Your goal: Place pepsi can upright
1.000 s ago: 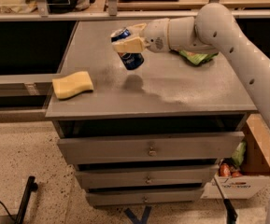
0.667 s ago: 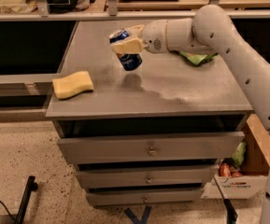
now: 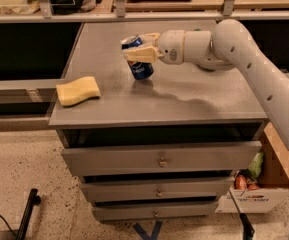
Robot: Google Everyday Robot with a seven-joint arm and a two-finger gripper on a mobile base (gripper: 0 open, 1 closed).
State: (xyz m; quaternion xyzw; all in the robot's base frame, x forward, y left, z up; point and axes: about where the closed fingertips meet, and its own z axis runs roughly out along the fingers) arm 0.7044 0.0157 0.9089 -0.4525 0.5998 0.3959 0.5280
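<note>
The blue pepsi can (image 3: pixel 140 64) is near the middle of the grey cabinet top (image 3: pixel 194 99), tilted slightly, its silver top up and leaning left. Its lower end is at or just above the surface. My gripper (image 3: pixel 140 47) reaches in from the right and is shut on the can's upper half, one cream finger (image 3: pixel 143 54) across its front. The white arm (image 3: pixel 249 59) stretches away to the right edge of the view.
A yellow sponge (image 3: pixel 77 90) lies at the cabinet top's front left corner. The cabinet has several drawers (image 3: pixel 159 159) below. A cardboard box (image 3: pixel 264 184) with items stands on the floor at the right. A shelf rail runs behind.
The gripper and can have barely shifted; the can sits a touch further right and lower, still held in the same tilt.
</note>
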